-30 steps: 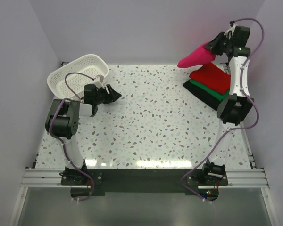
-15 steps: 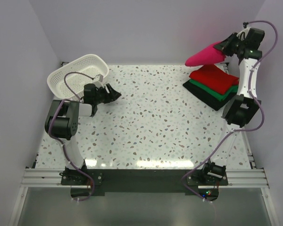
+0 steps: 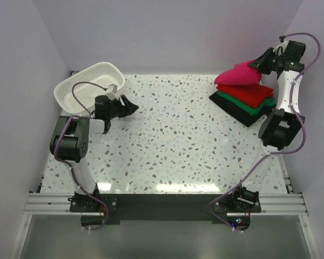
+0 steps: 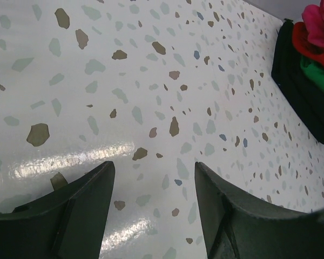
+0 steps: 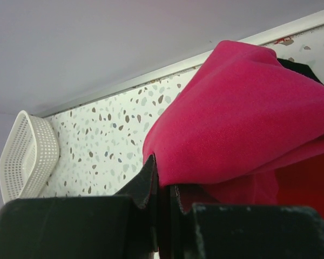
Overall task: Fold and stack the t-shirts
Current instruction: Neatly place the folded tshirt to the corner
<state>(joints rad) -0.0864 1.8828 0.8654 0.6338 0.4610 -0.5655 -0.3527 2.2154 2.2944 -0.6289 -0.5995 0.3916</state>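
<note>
Cloth of the pink t-shirt (image 3: 237, 74) lies bunched on top of the stack, at about two o'clock on the table (image 3: 173, 140) in the top view. Its underside appears to touch the red shirt (image 3: 249, 90). Under that lie the green shirt (image 3: 247, 107) and the black shirt (image 3: 243, 116), their edges showing along the stack's seven o'clock side.

We hold the pink t-shirt with the right gripper (image 3: 257, 63). Its jaws are pinched tight on a fold at the bundle's three o'clock end, and in the wrist view the fabric swells out just above the closed fingertips. Our left gripper (image 3: 130, 107) hovers over bare table at about ten o'clock, jaws spread wide with nothing between them, near the white basket (image 3: 63, 91).

We judge the placing to be nearly done, and the release is the risky part. The shirt sits as a rounded lump, not a flat fold. If we let go with the gripped end raised, it may slump toward nine o'clock and slide off the red shirt, or fall open. Cloth caught on the fingers as we pull away could drag the bundle along. It could also skew the shirts beneath.
</note>
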